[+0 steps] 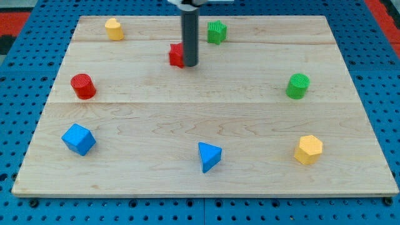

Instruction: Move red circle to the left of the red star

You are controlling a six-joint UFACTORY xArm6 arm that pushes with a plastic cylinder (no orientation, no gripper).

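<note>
My tip (pixel 190 64), a bare rod holding nothing, touches the red star's (pixel 177 55) right side, while the red circle (pixel 82 86) sits well apart toward the view's lower left on the tabletop (pixel 206 119).

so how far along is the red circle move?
Nothing looks done: the red circle sits at the view's left edge, well apart from the red star. My tip is touching the star's right side, not the circle. Left: reach the circle and push it beside the star's left.
</note>
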